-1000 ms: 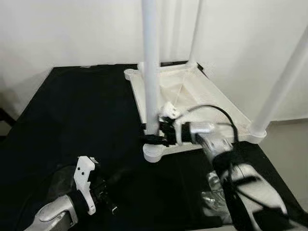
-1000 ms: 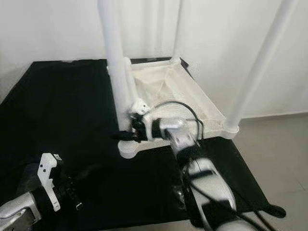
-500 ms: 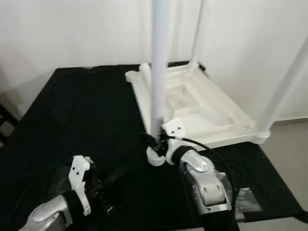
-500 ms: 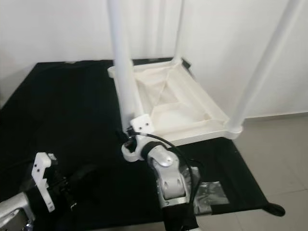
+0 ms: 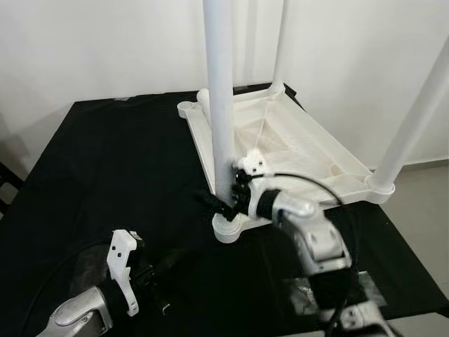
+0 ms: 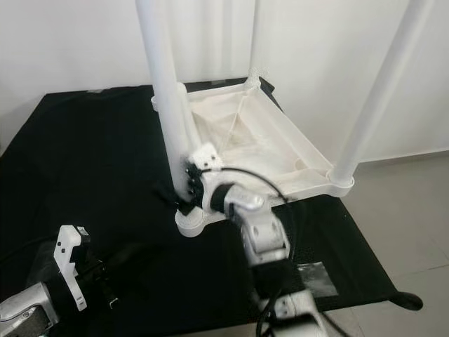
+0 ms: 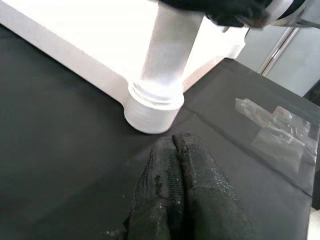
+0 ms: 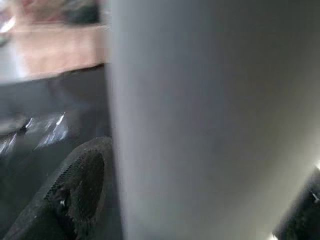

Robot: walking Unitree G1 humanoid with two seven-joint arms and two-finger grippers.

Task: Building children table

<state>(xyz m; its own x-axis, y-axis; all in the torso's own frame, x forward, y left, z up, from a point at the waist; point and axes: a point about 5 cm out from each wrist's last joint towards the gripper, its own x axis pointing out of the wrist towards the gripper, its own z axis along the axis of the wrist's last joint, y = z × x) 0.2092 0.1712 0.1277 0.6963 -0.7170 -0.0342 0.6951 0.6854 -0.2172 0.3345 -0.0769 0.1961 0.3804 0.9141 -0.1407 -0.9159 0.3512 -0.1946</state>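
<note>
The white children's table (image 5: 295,151) lies upside down on a black cloth, its legs pointing up. My right gripper (image 5: 226,200) is shut on the nearest leg (image 5: 219,105), just above the round corner socket (image 7: 152,107). In the right wrist view the leg (image 8: 200,125) stands close between the black fingers (image 8: 70,195). My left gripper (image 7: 175,190) is low over the cloth in front of that corner. It is shut with nothing in it, and its tips are a short way from the socket.
Two more legs rise at the right (image 5: 414,119) and at the back (image 5: 280,42). A crumpled clear plastic bag (image 6: 312,270) lies on the cloth (image 5: 112,161) near the front right. A white wall stands behind, and grey floor (image 6: 400,232) lies past the cloth's right edge.
The head view has shifted only slightly. My right arm has swung around its elbow while the gripper stayed on the leg's base. The left arm has hardly moved.
</note>
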